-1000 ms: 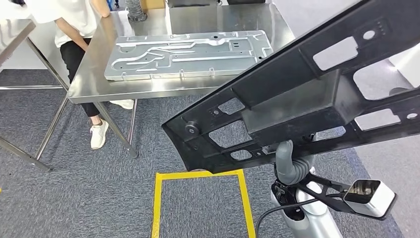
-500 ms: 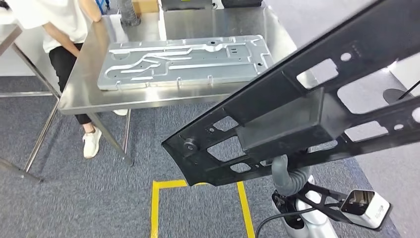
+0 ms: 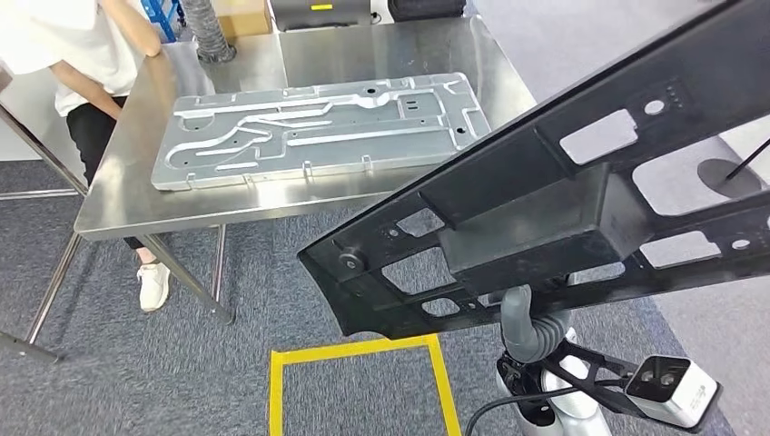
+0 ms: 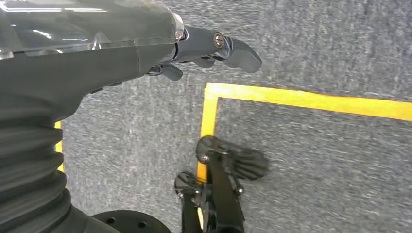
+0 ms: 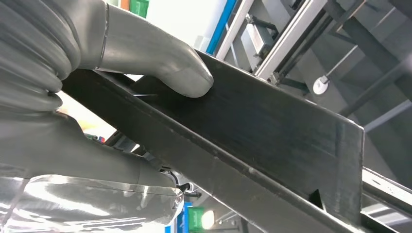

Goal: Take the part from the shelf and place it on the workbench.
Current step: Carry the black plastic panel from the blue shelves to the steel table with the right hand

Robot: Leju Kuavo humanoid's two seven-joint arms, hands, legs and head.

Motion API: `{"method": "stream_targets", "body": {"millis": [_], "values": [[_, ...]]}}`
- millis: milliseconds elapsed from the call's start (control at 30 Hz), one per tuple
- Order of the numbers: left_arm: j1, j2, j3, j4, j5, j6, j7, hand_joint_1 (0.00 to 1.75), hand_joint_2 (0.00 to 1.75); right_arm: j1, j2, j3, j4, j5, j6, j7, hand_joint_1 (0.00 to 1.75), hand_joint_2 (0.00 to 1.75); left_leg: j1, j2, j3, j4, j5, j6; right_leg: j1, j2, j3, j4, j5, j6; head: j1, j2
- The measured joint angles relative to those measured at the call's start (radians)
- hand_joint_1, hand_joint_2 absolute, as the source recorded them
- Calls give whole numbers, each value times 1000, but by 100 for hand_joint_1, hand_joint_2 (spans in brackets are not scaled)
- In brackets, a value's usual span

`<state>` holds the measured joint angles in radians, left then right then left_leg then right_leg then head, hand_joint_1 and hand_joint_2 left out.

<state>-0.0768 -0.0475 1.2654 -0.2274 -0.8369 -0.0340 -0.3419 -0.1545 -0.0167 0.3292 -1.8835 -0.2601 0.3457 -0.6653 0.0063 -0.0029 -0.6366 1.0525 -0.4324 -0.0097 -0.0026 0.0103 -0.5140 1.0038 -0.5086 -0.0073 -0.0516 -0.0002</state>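
A long black part (image 3: 545, 218) with cut-out windows crosses the right half of the head view at a slant, its rounded end low over the carpet. My right hand (image 3: 527, 318) grips it from beneath. In the right wrist view the grey thumb (image 5: 160, 68) presses on the part's flat black side (image 5: 272, 131). The steel workbench (image 3: 227, 211) stands ahead and to the left, apart from the part. My left hand (image 4: 145, 53) hangs over the grey carpet with its fingers stretched out and nothing in them.
A large silver stamped plate (image 3: 318, 127) lies on the workbench top. A person (image 3: 73, 54) in a white shirt is at the bench's far left corner. A yellow tape square (image 3: 354, 350) marks the carpet in front of me. Bench legs (image 3: 186, 277) reach the floor at left.
The whole picture has shifted, so the camera has moved: the workbench now sits lower and further left. The black part stays in my right hand at the same slant.
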Motion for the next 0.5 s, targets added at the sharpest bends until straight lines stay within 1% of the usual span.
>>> {"method": "stream_targets", "body": {"millis": [33,67,133,167,200,233,267,300,333,367,400,433,467,500], "values": [[1,0,0,0,-1,-1,0,0,175,2,1,-1,-2,1,0,0,175,175,-2,0,5,-22,14,6,1,2,4,4,-5,7,0,0],[1,1,0,0,-1,-1,1,0,175,5,3,-3,-5,2,0,0,175,175,-5,0,9,-27,9,12,2,3,9,8,-7,14,0,0],[0,1,0,0,-3,-3,1,0,175,6,6,-6,-12,3,0,0,175,175,-3,-1,27,-35,10,25,0,2,12,25,-12,28,0,0],[-2,1,0,0,-4,-3,1,0,175,5,7,-8,-15,3,0,0,175,175,-1,-1,36,-37,7,30,-1,1,1,51,-21,32,0,0],[-4,2,0,0,-4,-3,1,0,175,2,8,-8,-17,3,0,0,175,175,0,-2,45,-39,4,35,-3,0,-23,96,-36,36,0,0],[-5,2,0,0,-4,-3,1,0,175,0,8,-8,-19,3,-1,0,175,175,0,-1,49,-40,-1,38,-4,-1,-60,156,-58,39,0,0],[-6,2,0,0,-3,-2,1,0,175,-2,8,-8,-19,1,-1,0,175,175,-1,-1,53,-40,-7,40,-5,-2,-104,220,-84,41,0,0],[-6,2,0,0,-3,-1,2,0,175,-2,8,-8,-19,-1,-2,0,175,175,-1,-1,59,-39,-14,41,-5,-2,-143,269,-103,42,0,0],[-6,2,0,0,-2,1,3,0,175,-3,8,-8,-19,-3,-2,0,175,175,-2,-2,68,-39,-22,41,-5,-3,-170,290,-107,43,0,0],[-5,2,0,0,-1,2,4,0,175,-5,8,-8,-19,-6,-3,0,175,175,-2,-3,78,-39,-30,41,-5,-4,-179,276,-90,41,0,0],[-5,2,0,0,0,3,4,0,175,-7,8,-8,-19,-7,-4,0,175,175,-2,-3,91,-39,-39,40,-4,-4,-172,227,-50,37,0,0],[-5,2,0,0,1,4,5,0,175,-10,8,-8,-19,-8,-5,0,175,175,-3,-4,102,-40,-48,38,-2,-6,-156,159,4,30,0,0],[-5,1,1,0,2,4,6,0,175,-11,8,-8,-19,-9,-7,0,175,175,-3,-4,112,-40,-57,34,2,-7,-141,96,47,23,0,0],[-6,-1,1,1,4,5,6,0,175,-10,8,-8,-19,-10,-8,0,175,175,-4,-5,118,-41,-65,30,6,-8,-130,50,76,17,0,0]]}}
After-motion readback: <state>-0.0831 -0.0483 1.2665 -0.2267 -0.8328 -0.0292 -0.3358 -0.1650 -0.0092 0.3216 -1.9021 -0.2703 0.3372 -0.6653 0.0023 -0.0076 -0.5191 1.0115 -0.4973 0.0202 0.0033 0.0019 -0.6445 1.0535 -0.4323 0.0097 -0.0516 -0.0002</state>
